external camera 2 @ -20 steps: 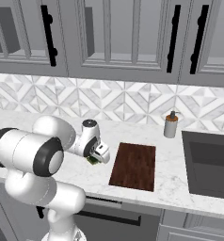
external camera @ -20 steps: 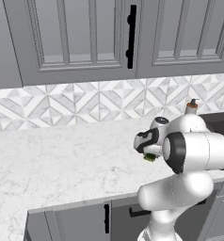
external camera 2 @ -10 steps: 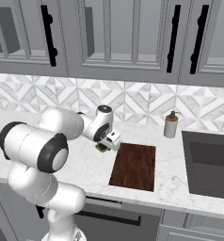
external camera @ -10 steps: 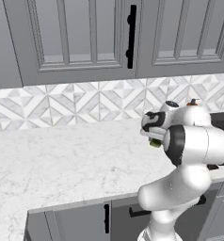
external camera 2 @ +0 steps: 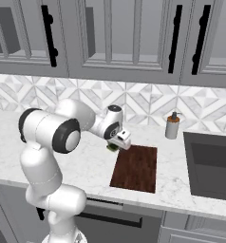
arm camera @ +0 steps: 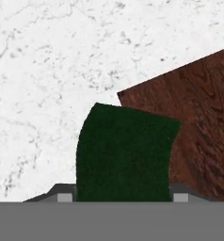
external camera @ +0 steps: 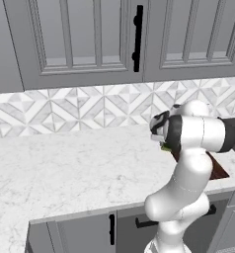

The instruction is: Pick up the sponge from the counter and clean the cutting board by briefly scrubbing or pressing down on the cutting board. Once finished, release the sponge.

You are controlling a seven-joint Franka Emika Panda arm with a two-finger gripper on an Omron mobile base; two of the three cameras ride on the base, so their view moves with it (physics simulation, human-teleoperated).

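Note:
The dark green sponge [arm camera: 125, 150] sits pinched between my finger tips in the hand view, held above the far left corner of the reddish-brown cutting board [arm camera: 198, 117]. From the right base view, my gripper [external camera 2: 116, 145] hangs just off the board's [external camera 2: 136, 167] far left corner, shut on the sponge [external camera 2: 111, 148], a sliver of green under the hand. In the left base view the gripper [external camera: 164, 145] is mostly hidden behind my forearm, and a strip of board [external camera: 216, 169] shows past the arm. White marble counter [arm camera: 48, 70] lies below.
A soap bottle [external camera 2: 171, 126] stands at the backsplash behind the board. The dark sink basin [external camera 2: 212, 163] is sunk into the counter right of the board. Open marble counter [external camera: 65, 168] stretches to the left. Cabinets hang above.
My arm has carried the sponge rightward along the counter, from well left of the board to its left corner. The sponge stays in the grip.

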